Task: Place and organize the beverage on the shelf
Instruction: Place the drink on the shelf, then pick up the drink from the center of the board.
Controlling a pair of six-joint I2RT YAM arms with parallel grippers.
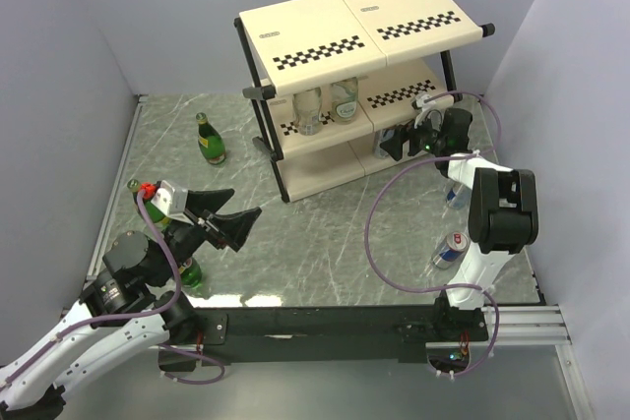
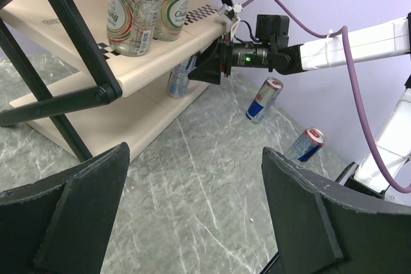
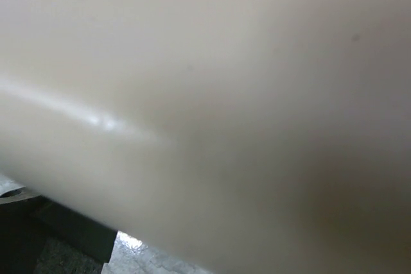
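Two clear bottles (image 1: 311,111): upright and side by side on the middle tier of the shelf (image 1: 325,31), toward its 9 o'clock end. That leaves you the rest of the tier for more drinks.
Right gripper (image 1: 399,142): reaches in under the middle tier at the shelf's 3 o'clock end. Its jaws are parted wide, but its own camera shows mostly cream panel, so you cannot tell whether they grip anything.
Shelved can (image 2: 182,76): on the lowest tier, right at the right fingertips. Whether it is touching them or just beside them is unclear. It is probably the drink being set in place, which would explain the low reach.
Loose cans: one (image 2: 264,99) and another (image 2: 307,144) sit on the table (image 1: 325,233) at about 4 o'clock from the shelf. Both are near the right arm (image 1: 502,209), so they suit that side.
Left gripper (image 2: 192,222): spread wide with nothing in it, facing the shelf from about 7 o'clock.
Green bottles: one (image 1: 209,140) stands at 9 o'clock of the shelf and one (image 1: 187,272) is close against the left arm (image 1: 128,268). A third shows only its top (image 1: 134,185) behind that arm. All three fall to your left side.
Progress: about three of eight drinks shelved, so you are well short of halfway.
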